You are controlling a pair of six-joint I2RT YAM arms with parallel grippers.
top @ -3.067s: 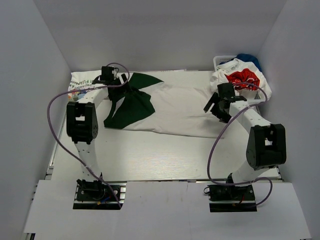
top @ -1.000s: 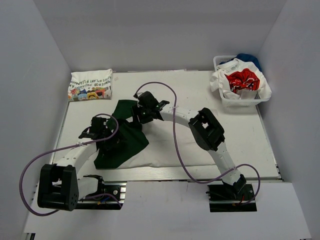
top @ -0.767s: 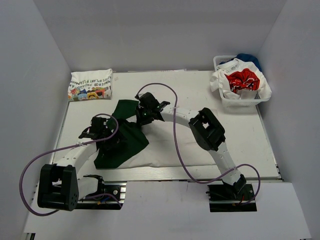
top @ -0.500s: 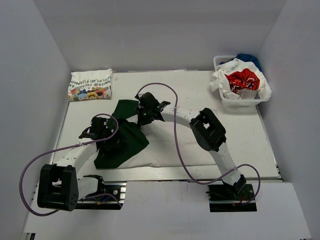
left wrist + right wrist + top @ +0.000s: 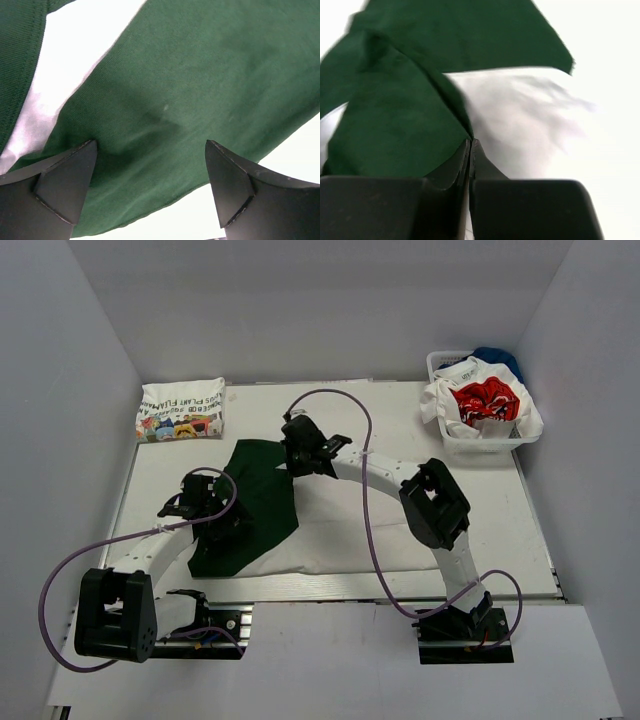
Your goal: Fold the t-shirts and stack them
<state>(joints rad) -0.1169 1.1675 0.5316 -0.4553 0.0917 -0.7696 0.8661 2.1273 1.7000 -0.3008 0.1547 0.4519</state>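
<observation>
A white t-shirt [image 5: 345, 530] with dark green parts [image 5: 250, 502] lies spread across the middle-left of the table. My right gripper [image 5: 298, 452] is above the shirt's far edge. In the right wrist view the right gripper [image 5: 471, 142] is shut, pinching the t-shirt where green cloth [image 5: 395, 130] meets white cloth [image 5: 520, 130]. My left gripper [image 5: 224, 526] hovers over the green part near the front-left. Through the left wrist camera, the left gripper [image 5: 150, 182] stands open, with green cloth [image 5: 165, 100] below its fingers and nothing between them.
A folded t-shirt [image 5: 181, 409] with a colourful print lies at the back left corner. A white mesh basket [image 5: 452, 440] at the back right holds crumpled t-shirts, one red-printed [image 5: 487, 400]. White walls enclose the table on three sides.
My right gripper has moved left and shut on the shirt's edge, pulling the green cloth with it. The left gripper has stayed open and moved toward the front.
</observation>
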